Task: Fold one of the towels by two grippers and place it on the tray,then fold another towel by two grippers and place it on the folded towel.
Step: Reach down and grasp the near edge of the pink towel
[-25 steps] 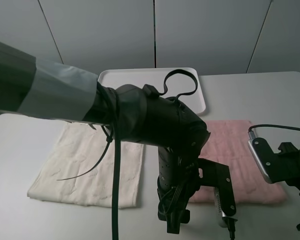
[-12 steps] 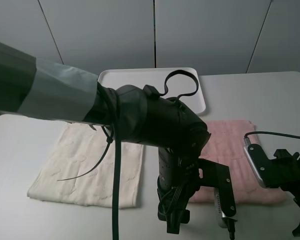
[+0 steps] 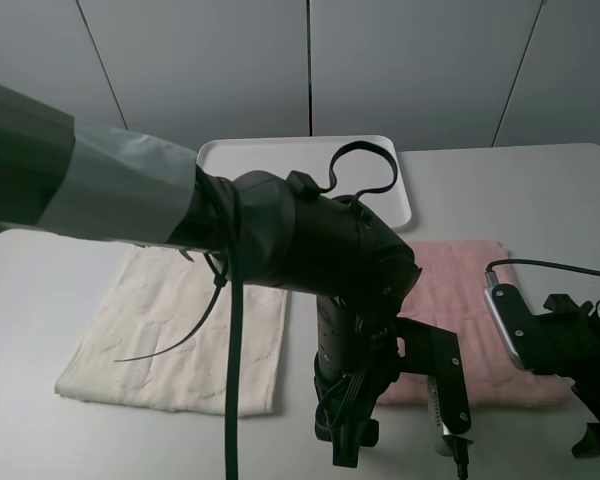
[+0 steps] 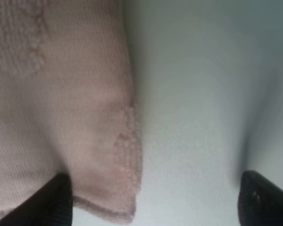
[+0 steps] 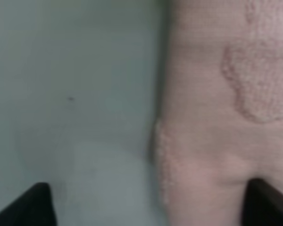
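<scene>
A pink towel [image 3: 470, 290] lies flat on the table at the right, and a cream towel [image 3: 180, 330] lies flat at the left. The white tray [image 3: 280, 155] stands behind them. In the left wrist view my left gripper [image 4: 155, 202] is open low over a near corner of the pink towel [image 4: 61, 117], with one finger [image 4: 52, 200] over the cloth and the other over bare table. In the right wrist view my right gripper [image 5: 151, 207] is open over the other near edge of the pink towel [image 5: 226, 117], with one fingertip [image 5: 269, 202] over the cloth.
My left arm [image 3: 320, 260] fills the middle of the high view and hides part of both towels. My right arm [image 3: 560, 340] is at the near right edge. The tabletop [image 3: 540, 190] is white.
My right arm has shifted a little left and nearer, toward the pink towel's near right corner. The left arm and both towels have not moved.
</scene>
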`<state>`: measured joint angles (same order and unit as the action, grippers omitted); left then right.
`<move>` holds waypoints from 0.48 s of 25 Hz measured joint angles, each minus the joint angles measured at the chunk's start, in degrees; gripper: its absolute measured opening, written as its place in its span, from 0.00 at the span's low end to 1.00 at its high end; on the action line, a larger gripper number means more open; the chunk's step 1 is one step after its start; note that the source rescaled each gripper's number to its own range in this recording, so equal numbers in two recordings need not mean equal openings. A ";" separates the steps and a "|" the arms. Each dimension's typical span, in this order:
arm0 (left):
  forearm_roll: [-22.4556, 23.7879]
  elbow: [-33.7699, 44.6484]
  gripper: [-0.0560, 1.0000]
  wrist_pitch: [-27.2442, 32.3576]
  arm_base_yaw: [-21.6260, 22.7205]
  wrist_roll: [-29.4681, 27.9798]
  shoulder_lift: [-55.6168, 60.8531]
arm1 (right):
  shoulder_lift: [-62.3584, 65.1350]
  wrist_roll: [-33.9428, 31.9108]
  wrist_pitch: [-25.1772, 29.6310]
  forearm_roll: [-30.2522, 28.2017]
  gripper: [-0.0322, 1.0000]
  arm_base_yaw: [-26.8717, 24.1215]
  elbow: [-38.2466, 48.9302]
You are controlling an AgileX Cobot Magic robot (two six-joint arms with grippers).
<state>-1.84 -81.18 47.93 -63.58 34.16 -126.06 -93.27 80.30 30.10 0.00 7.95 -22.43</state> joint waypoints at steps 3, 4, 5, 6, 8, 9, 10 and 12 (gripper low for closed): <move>0.00 0.00 0.93 0.00 0.00 -0.11 0.00 | -0.44 -0.14 -3.25 -0.86 0.55 0.00 0.00; 0.00 0.00 0.93 0.00 0.00 -0.11 0.00 | -0.59 -0.14 -4.21 -1.00 0.45 0.00 -0.12; 0.00 0.00 0.93 0.00 0.00 -0.11 0.00 | -0.67 -0.14 -5.09 -1.11 0.34 0.00 -0.24; 0.00 0.00 0.93 0.00 0.00 -0.11 0.00 | -0.67 -0.25 -5.75 -1.30 0.24 0.00 -0.24; 0.00 0.00 0.93 0.00 0.00 -0.11 0.00 | -0.74 -0.25 -6.28 -1.41 0.08 0.00 -0.32; 0.00 0.00 0.93 0.00 0.00 -0.11 0.00 | -0.74 -0.25 -6.28 -1.41 0.05 0.00 -0.32; 0.00 0.00 0.93 0.00 0.00 -0.11 0.00 | -0.74 -0.25 -6.28 -1.49 0.04 0.00 -0.32; 0.00 0.00 0.93 0.00 0.00 -0.11 0.00 | -0.74 -0.25 -6.28 -1.49 0.04 0.00 -0.32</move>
<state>-1.84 -81.18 47.93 -63.58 34.05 -126.06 -94.01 80.05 23.82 -1.49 7.95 -22.75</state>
